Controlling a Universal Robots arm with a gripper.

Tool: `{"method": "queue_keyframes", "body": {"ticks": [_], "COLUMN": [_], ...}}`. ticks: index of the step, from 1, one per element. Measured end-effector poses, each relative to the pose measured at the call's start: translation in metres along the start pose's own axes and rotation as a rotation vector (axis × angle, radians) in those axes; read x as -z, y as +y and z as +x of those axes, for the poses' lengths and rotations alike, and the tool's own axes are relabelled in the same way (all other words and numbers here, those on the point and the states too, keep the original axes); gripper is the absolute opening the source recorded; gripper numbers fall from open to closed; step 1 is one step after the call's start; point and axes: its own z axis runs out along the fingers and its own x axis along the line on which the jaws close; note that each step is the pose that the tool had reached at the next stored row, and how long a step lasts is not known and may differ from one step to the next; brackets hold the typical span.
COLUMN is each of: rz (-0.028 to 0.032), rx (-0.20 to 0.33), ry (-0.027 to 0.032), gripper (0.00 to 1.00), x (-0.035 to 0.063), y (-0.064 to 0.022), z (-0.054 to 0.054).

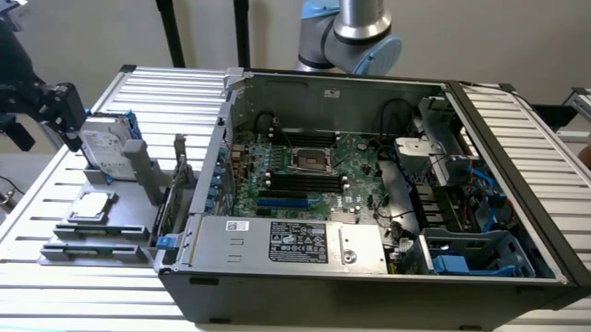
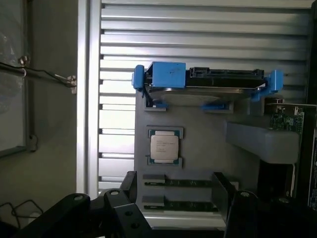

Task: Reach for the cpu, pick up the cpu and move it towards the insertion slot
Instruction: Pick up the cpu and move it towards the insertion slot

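The cpu is a small silvery square chip lying flat in a recess of the grey holder; it also appears at the exterior view's left. My gripper hangs well above the holder, at the far left edge of the exterior view. In the wrist view its two black fingers stand wide apart with nothing between them, and the cpu lies a short way beyond the fingertips. The insertion slot, a metal-framed square socket with a dark centre, sits on the green motherboard inside the open computer case.
A silver hard drive in a blue frame stands upright on the holder just behind the cpu. Two memory sticks lie in the holder's slots. The case wall rises between the holder and the motherboard. The power supply lies along the case's front.
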Motion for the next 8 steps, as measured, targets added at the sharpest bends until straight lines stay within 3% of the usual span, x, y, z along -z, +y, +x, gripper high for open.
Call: {"method": "queue_keyframes", "body": {"ticks": [8], "rz": [0.0000], "rx": [0.000], "ry": [0.0000], "gripper": [0.71], "x": [-0.0145], "y": [-0.0007], "z": [0.000]}}
